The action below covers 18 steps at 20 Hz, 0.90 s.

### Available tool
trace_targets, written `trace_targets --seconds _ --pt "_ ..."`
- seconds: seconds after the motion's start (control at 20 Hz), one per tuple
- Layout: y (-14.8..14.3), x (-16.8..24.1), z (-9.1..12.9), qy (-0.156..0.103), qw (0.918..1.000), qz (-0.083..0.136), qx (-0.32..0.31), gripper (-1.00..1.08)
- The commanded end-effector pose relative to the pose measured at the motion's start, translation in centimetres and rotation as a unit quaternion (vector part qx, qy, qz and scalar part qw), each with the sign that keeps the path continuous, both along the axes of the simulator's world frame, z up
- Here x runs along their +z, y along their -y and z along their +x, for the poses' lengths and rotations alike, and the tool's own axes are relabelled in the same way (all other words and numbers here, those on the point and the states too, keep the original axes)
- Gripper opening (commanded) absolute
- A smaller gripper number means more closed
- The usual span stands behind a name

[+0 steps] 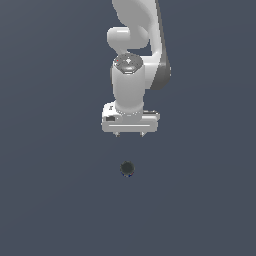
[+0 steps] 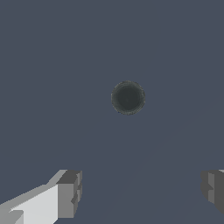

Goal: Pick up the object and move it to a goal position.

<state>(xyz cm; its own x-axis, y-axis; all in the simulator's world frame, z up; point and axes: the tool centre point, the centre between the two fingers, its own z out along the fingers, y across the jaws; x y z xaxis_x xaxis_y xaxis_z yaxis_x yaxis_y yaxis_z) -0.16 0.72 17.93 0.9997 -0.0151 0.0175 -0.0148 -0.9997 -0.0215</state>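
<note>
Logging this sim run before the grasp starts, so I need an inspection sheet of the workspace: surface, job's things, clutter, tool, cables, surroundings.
Surface: plain dark grey-blue floor, flat, unmarked.
Job's things: small round can with dark top, standing alone on the floor; in the wrist view it is seen from above. No goal marker seen.
Clutter: nothing seen.
Tool: tool open, fingers wide apart, off the can and empty.
Cables: nothing seen.
Surroundings: nothing seen beyond the white arm.
</note>
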Motion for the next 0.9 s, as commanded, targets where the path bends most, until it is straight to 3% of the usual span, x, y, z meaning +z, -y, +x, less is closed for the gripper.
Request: trace_targets --seconds 0.0,0.45,0.85 --pt "0.0 0.0 0.0 0.0 1.0 0.0 0.0 1.0" --pt "-3.9 0.2 -0.1 0.006 0.9996 0.004 0.026 1.0" --pt "-3.8 0.0 0.2 0.005 0.9999 0.004 0.016 1.0"
